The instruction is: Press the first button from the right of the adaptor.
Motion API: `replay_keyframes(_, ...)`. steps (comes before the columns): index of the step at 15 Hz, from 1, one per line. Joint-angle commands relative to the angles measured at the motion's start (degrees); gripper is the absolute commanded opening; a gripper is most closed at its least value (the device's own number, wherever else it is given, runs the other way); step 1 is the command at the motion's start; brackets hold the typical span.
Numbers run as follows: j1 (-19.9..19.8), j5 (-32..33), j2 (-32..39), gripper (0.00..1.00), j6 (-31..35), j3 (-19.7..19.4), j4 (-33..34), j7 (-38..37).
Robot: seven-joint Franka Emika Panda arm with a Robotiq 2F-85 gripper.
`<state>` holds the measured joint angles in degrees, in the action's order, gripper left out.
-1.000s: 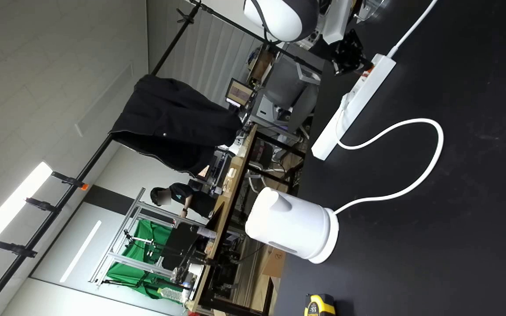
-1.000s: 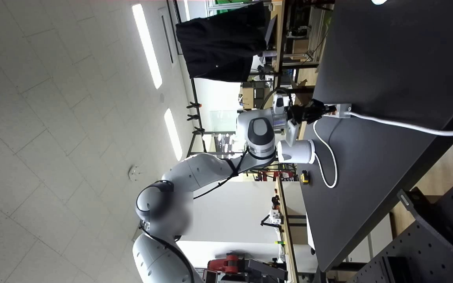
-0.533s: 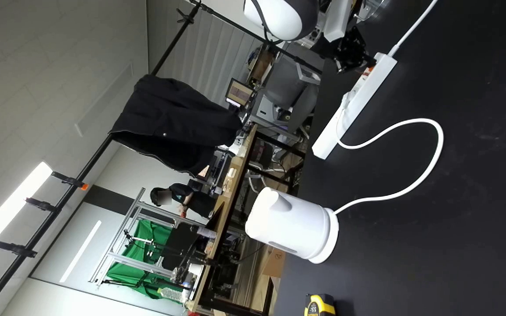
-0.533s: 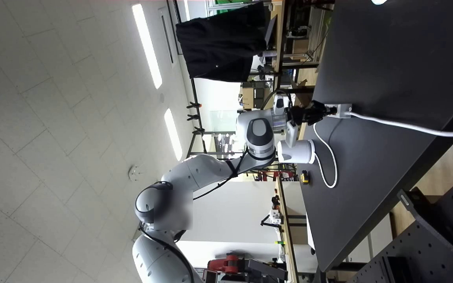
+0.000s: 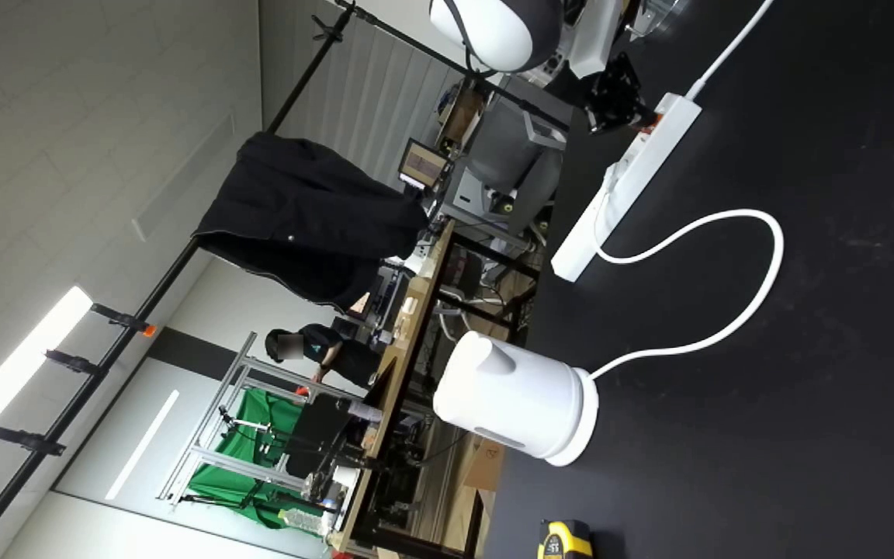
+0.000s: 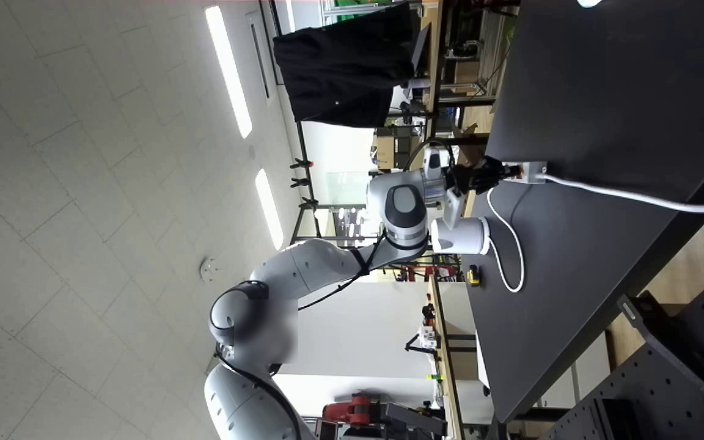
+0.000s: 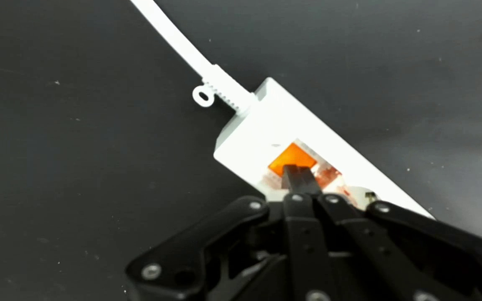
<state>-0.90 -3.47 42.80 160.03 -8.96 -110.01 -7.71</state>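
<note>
The adaptor, a long white power strip (image 5: 643, 172), lies on the dark table. Its cable end also shows in an exterior view (image 6: 534, 173) and in the wrist view (image 7: 247, 142). A bright orange button (image 7: 292, 154) sits nearest the cable end, with a darker red patch (image 7: 327, 176) beside it. My gripper (image 7: 298, 169) is shut, its fingertips together and nothing between them. In the wrist view the tips overlap the orange button's near edge and hide part of it. In both exterior views the gripper (image 5: 649, 124) (image 6: 514, 172) is right at the strip's socket face. I cannot tell whether it touches.
A white kettle (image 5: 513, 400) stands on the table, and its curling white cable (image 5: 757, 299) runs to the strip. The strip's own cable (image 7: 174, 39) leaves its end. A yellow tape measure (image 5: 565, 539) lies beyond the kettle. A clear object (image 5: 656, 15) is near the arm.
Half a second ago the fingertips moved down to the strip near its cable end; now they are slightly back up, about where they were one second ago. The strip has shifted very slightly.
</note>
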Motion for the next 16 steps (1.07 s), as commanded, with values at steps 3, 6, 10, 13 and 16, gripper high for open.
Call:
replay_keyframes(3,-1.50,-0.23,-2.12,0.00,-0.23,1.62,-1.54,-0.03)
replay_keyframes(6,-1.17,0.08,-1.82,0.00,-2.29,1.09,-1.09,-0.58)
replay_keyframes(10,-1.58,-0.12,-1.26,0.00,-2.79,1.19,-0.63,-0.61)
replay_keyframes(13,-1.92,-0.20,-1.05,0.00,-2.68,1.22,-0.38,-0.59)
replay_keyframes(16,-2.24,-0.32,-1.01,0.00,-2.73,1.37,-0.16,-0.52)
